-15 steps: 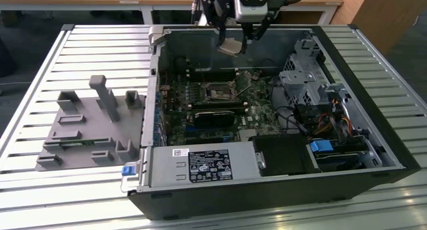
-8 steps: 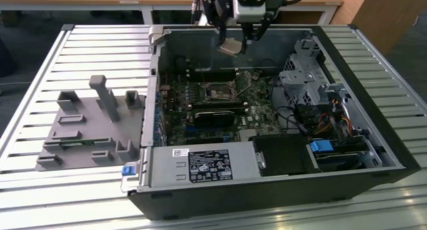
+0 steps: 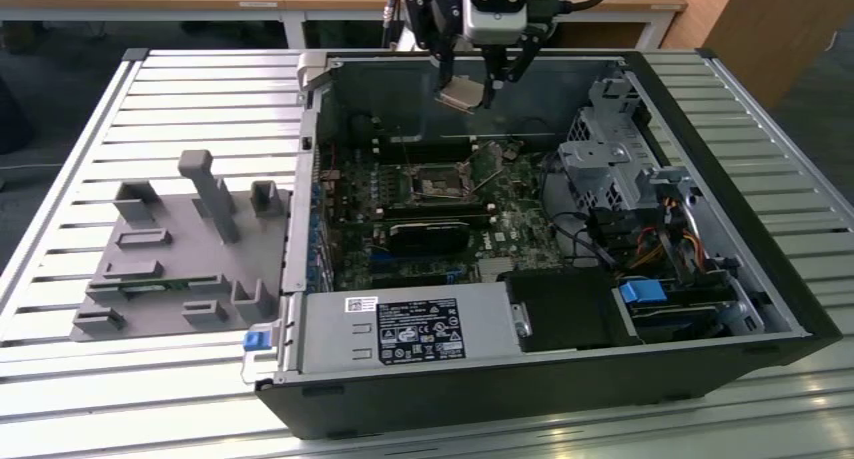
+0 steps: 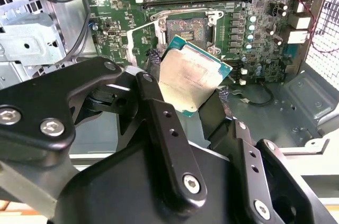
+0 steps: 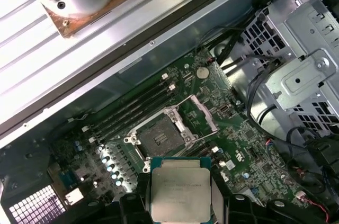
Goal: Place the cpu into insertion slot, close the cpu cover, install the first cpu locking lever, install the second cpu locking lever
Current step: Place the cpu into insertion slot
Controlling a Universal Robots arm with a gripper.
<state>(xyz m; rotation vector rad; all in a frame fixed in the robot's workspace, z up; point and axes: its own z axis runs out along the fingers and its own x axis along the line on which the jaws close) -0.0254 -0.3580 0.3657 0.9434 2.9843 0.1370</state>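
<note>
A small flat square cpu [image 3: 461,94] with a pale silver-grey metal top was gripped by the arm's black gripper [image 3: 471,92]. In the second wrist view the cpu [image 4: 193,75] was seen squeezed at two opposite edges between the black fingers [image 4: 159,121], which were closed on it. The chip was held up in the air, inside the top of a big black open computer case [image 3: 747,314].

The small square black insertion slot [image 3: 437,184] with its silvery metal rim was found on the green board [image 3: 521,234] at the bottom of the case. It was well apart from the cpu and lower down. In the first wrist view the slot [image 5: 160,138] was seen uncovered, and the thin silvery cpu cover [image 5: 203,114] was lifted up beside it. The cpu [image 5: 180,192] was not yet put in.

The case was set on a silvery slatted metal table [image 3: 80,379]. A grey plastic holder block [image 3: 174,249] was laid on the table at the exterior view's left, beside the case.
</note>
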